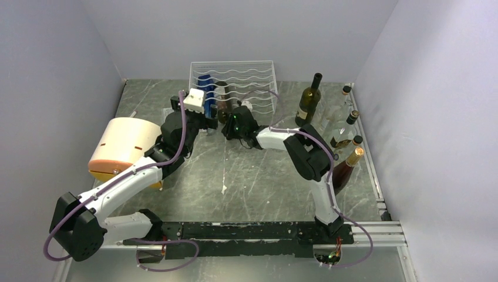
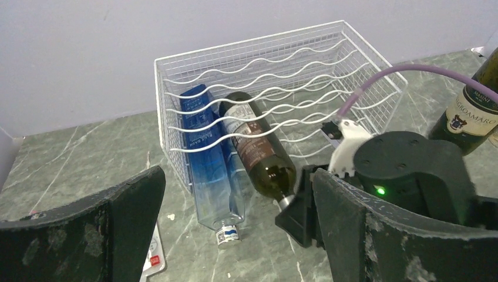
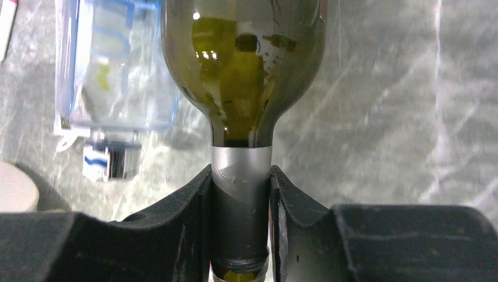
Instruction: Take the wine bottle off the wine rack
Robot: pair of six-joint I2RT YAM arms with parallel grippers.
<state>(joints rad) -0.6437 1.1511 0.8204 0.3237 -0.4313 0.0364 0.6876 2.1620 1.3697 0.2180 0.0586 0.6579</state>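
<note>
The white wire wine rack (image 1: 249, 73) (image 2: 293, 70) stands at the back of the table. A dark green wine bottle (image 2: 258, 147) (image 1: 223, 104) (image 3: 244, 64) with a brown label lies in its lowest tier, neck pointing out towards the arms. My right gripper (image 3: 241, 200) (image 1: 228, 124) (image 2: 300, 205) is shut on the bottle's grey-foiled neck, both fingers pressed against it. My left gripper (image 2: 238, 194) (image 1: 204, 116) hangs wide open just left of it, in front of the rack, holding nothing.
A clear blue square bottle (image 2: 205, 158) (image 3: 111, 70) lies in the rack beside the wine bottle, on its left. A cream drum (image 1: 123, 147) sits at the left. Several upright bottles (image 1: 308, 100) (image 1: 346, 167) stand along the right wall. A small card (image 2: 154, 258) lies on the tabletop.
</note>
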